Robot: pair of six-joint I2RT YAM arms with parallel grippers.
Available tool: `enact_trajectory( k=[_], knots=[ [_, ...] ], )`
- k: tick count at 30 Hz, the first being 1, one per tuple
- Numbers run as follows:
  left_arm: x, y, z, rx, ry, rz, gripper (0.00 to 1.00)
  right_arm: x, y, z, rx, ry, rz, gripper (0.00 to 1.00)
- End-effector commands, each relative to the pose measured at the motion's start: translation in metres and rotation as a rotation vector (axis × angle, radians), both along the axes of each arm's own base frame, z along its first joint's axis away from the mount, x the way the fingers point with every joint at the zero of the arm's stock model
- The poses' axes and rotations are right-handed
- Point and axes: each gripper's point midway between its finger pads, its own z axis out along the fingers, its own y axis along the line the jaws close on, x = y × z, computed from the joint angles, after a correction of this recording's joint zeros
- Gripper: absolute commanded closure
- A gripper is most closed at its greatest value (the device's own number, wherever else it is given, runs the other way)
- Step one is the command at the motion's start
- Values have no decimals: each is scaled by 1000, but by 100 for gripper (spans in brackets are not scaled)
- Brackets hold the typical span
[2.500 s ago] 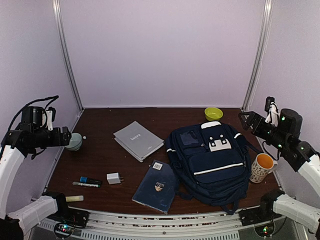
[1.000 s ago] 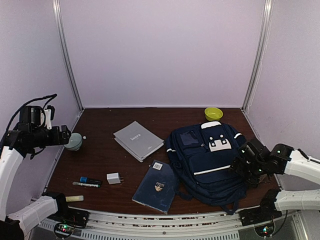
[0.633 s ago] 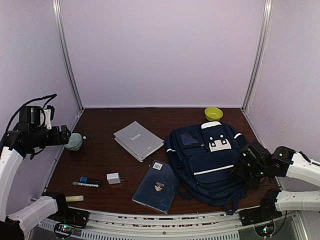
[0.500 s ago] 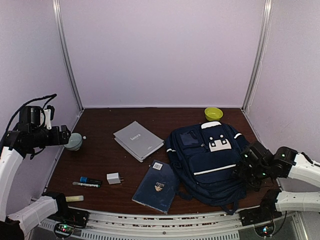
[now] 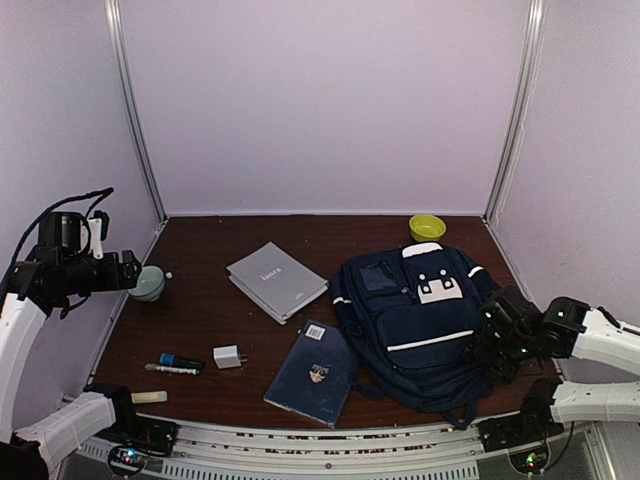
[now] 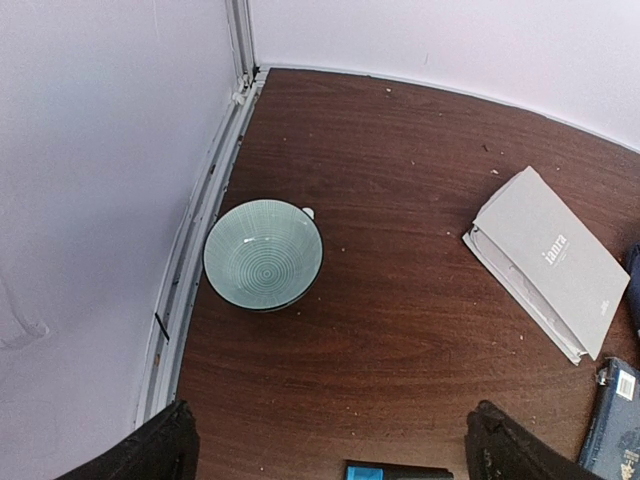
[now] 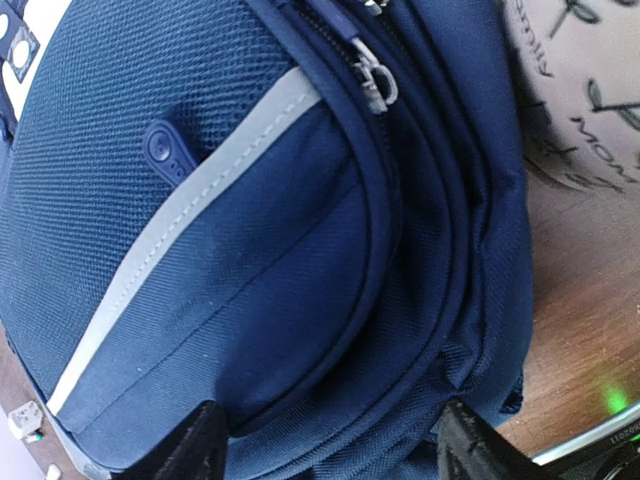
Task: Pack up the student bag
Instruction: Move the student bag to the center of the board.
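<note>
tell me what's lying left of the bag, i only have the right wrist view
Observer: A dark blue book lies close beside the student bag on its left, towards the front edge of the table.
Operator: ok and where's the left pincer
Observer: The left pincer hangs open at the far left of the table, near a teal bowl, well away from the bag.
</note>
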Motion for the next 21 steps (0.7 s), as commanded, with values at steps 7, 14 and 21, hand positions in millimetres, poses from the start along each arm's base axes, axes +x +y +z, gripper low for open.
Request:
enact_trajectory(
  k=[7, 14, 21],
  knots=[
    [3, 2, 15, -8, -47, 10, 5, 11, 18, -10, 60, -28, 15, 64],
    [5, 1, 13, -9, -37, 8, 6, 32, 31, 6, 54, -86, 55, 82],
    [6, 1, 10, -9, -28, 7, 7, 60, 63, 28, 76, -138, 138, 90]
  ],
)
